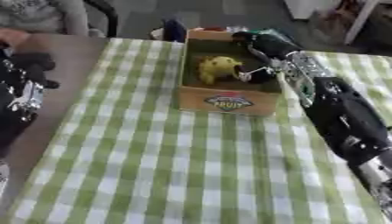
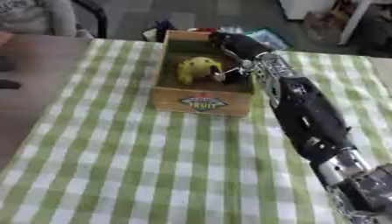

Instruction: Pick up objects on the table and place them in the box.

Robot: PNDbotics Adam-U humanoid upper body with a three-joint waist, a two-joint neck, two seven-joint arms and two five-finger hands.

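A brown box [image 1: 228,101] with a fruit label on its front stands at the far middle of the green checked table [image 1: 176,166]. A yellow rounded object [image 1: 217,68] lies inside it, left of centre. My right arm reaches in from the lower right. My right hand [image 2: 233,46], black, hangs over the box's right half, and its fingertips [image 1: 251,75] point left just beside the yellow object. They do not hold it. My left hand [image 1: 30,65] shows dark at the left edge, off the cloth.
Bare brown tabletop [image 1: 65,57] lies left of the cloth. A dark blue thing [image 1: 174,29] and some clutter sit just behind the box. My right forearm [image 2: 306,118] crosses the table's right side.
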